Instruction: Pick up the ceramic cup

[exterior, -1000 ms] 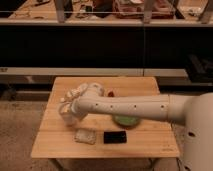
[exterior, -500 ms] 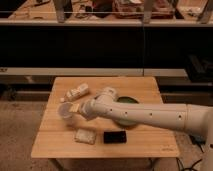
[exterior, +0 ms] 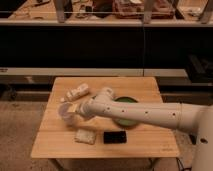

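Where gripper (exterior: pixel 75 109) reaches, small plain white ceramic cup (exterior: pixel 66 112) sits.

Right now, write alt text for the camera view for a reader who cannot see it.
A white robot arm reaches left across a wooden table, its gripper at a small white cup near the left edge. A white bottle lies behind the cup, a green bowl sits partly hidden under the arm, and a pale packet and a black object lie near the front.
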Controlling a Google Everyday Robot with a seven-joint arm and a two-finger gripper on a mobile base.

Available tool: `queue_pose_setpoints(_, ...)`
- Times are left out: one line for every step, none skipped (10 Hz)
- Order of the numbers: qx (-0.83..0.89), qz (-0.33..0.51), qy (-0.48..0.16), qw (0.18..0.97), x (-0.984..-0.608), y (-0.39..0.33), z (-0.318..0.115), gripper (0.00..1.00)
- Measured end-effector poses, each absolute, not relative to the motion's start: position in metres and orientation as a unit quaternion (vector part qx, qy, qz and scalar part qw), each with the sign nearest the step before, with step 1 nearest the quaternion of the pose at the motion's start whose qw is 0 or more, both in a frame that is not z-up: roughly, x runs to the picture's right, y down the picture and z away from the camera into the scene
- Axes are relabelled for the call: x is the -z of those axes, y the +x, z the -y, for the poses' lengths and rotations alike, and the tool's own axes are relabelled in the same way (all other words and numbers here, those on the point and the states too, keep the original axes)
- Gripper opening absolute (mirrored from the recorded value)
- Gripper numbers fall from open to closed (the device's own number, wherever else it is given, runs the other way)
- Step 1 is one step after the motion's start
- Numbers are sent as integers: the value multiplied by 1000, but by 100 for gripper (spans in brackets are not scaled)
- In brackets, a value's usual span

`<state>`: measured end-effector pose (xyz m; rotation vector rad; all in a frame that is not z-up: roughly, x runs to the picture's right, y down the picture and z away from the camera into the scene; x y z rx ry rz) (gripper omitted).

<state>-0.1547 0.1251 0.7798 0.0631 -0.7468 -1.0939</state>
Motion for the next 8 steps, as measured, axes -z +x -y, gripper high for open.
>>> queue_pose_setpoints(509, 344, 29, 788, -785, -154, -120, 65)
queue_pose_setpoints(511, 343, 28, 788, -789, -154, -117, 65)
queue_pose_setpoints(513, 343, 27, 786, -793, -154, -115, 63)
queue_pose_setpoints(515, 349, 24, 783, -796, -158, -117, 55)
queue_pose_setpoints(515, 356, 21, 779, -798, -163, -120, 47)
queue_pose_setpoints(516, 365, 20, 775, -800, -169, -124, 37)
queue_pose_setpoints(516, 377, 20, 769, -800, -177, -126, 25)
queue_pose_setpoints(517, 384, 21, 764, -800, -183, -127, 17)
